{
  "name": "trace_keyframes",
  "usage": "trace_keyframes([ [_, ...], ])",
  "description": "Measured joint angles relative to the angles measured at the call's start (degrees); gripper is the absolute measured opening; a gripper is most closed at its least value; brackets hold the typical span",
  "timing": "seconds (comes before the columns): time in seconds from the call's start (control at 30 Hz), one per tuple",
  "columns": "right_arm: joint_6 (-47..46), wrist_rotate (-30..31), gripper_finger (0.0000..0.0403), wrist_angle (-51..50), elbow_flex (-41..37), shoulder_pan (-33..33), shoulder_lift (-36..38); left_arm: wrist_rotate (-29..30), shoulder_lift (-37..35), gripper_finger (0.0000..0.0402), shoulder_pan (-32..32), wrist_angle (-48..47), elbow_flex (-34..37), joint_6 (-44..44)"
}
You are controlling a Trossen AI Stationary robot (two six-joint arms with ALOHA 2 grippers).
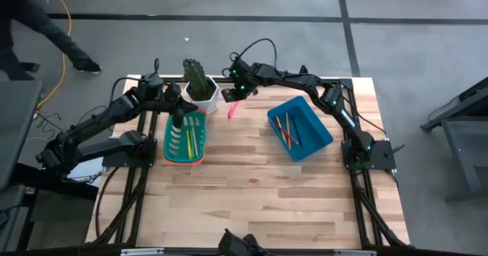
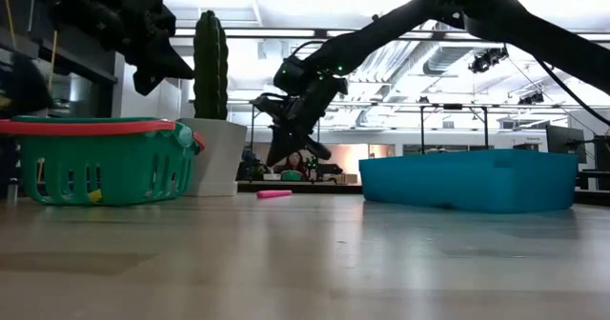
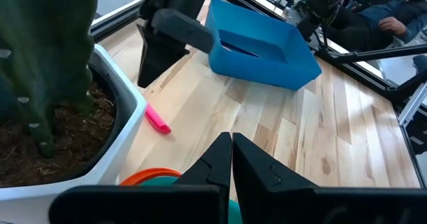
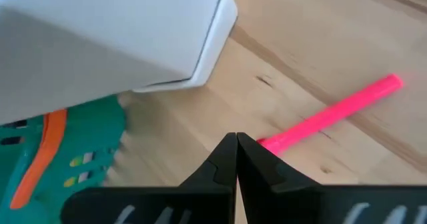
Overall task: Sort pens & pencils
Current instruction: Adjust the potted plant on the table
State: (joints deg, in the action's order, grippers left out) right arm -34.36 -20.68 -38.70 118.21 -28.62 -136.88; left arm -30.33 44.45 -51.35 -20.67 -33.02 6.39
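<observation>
Wooden table (image 1: 252,187) bears basket (image 1: 185,138), bin (image 1: 300,128), planter (image 1: 207,96), pen (image 1: 232,109).

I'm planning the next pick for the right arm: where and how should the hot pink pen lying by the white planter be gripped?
Probably at mid-length, coming straight down. The pink pen lies flat on the bare table, clear of the white planter, so its long sides are free. The right gripper, hovering near its end, has shut jaws and must open across the barrel.

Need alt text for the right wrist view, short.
The right end effector, shut and empty, hovers over the wooden table just short of a hot pink pen. A white planter and green basket lie beyond.
</observation>
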Motion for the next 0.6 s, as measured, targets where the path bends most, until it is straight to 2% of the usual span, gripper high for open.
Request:
trace_keyframes([
  [0.33, 0.8, 0.6, 0.0000, -3.2, 0.0, 0.0, 0.0, 0.4, 0.0, 0.0003, 0.0, 0.0, 0.0, 0.0],
  [0.6, 0.0, -3.7, 0.0000, -3.5, 0.0, 0.0, -0.9, 0.4, 0.0, 0.0003, 0.0, 0.0, 0.0, -0.1],
])
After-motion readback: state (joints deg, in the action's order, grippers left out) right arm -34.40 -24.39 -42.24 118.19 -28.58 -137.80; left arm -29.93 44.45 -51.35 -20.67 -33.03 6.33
